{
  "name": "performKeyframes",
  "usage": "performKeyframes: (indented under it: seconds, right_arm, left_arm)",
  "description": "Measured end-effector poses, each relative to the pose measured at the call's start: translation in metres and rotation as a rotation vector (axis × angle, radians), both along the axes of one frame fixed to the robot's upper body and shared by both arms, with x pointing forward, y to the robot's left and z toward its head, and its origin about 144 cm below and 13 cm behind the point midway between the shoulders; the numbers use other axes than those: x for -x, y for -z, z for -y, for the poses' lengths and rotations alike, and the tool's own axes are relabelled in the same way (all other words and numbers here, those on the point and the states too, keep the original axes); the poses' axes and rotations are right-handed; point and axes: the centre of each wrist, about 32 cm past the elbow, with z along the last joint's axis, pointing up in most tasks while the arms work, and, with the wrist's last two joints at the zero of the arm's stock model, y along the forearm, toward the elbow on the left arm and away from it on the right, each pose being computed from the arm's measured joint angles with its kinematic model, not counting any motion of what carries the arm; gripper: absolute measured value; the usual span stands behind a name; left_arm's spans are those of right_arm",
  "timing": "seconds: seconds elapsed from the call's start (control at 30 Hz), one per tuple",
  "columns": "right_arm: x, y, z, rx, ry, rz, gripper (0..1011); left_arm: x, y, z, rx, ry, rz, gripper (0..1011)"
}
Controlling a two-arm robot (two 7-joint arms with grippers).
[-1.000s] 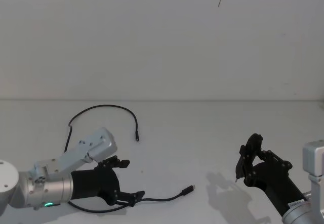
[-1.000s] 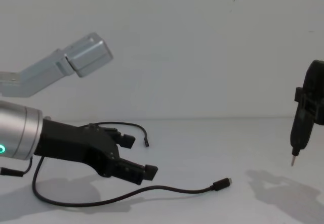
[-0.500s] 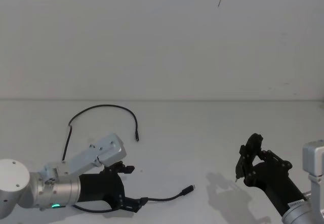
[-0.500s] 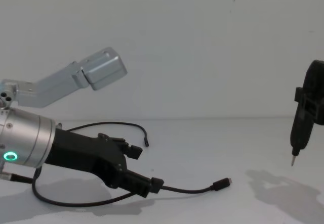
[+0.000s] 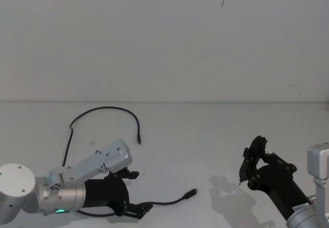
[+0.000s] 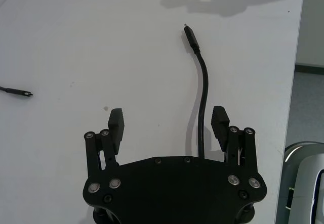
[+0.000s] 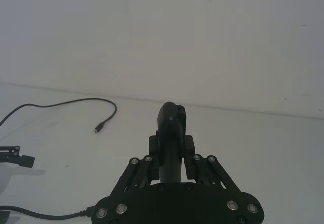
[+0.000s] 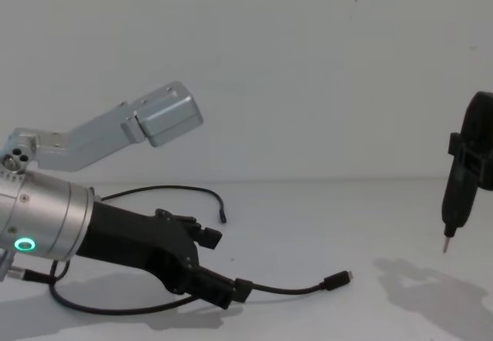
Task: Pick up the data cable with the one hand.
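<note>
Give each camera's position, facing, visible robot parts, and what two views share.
Head view: high, facing forward and down at the white table; arms in both lower corners, left pincer open.
Chest view: lower, facing across the table; left arm large at left, black pointed tool at right edge.
Left wrist view: on the left arm, facing over its pincer at the data cable.
Right wrist view: on the right arm, facing past the right pincer, shut on the tool.
Shared: head and chest both show the cable's plug.
</note>
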Motion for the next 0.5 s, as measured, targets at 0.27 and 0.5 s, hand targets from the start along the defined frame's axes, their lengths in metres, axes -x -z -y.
performKeyframes:
  seconds: [0.27,0.5]
  right_arm:
    - [0.0000,0.0000,0.0000,0.000,0.000,0.000,263]
    - [0.0000,0.0000,0.0000,0.000,0.000,0.000,263]
  left_arm:
    - [-0.0002,0.0007,0.0014,-0.004,0.001,0.002,843]
    - [-0.0003,0.0010,0.0019,-0.006,0.001,0.002,660]
